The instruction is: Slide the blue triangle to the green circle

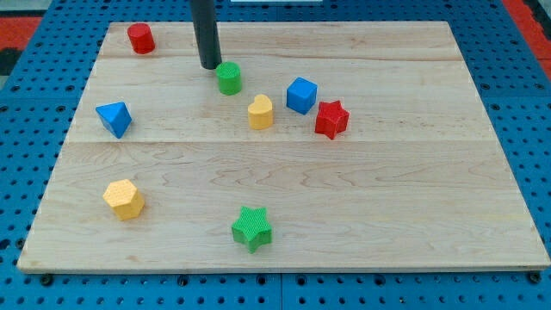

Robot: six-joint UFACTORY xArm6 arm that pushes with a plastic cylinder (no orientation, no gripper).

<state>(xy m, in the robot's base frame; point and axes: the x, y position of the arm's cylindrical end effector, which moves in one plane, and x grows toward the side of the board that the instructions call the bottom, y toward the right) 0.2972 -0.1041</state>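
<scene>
The blue triangle [114, 118] lies near the board's left edge. The green circle [229, 77] stands in the upper middle, well to the triangle's right and a little higher. My tip [209, 66] rests on the board just to the upper left of the green circle, close to it, and far to the upper right of the blue triangle.
A red cylinder [141, 38] sits at the top left. A yellow heart [260, 111], a blue cube [300, 95] and a red star [331, 119] cluster right of the green circle. A yellow hexagon [124, 199] and a green star [251, 228] lie near the bottom.
</scene>
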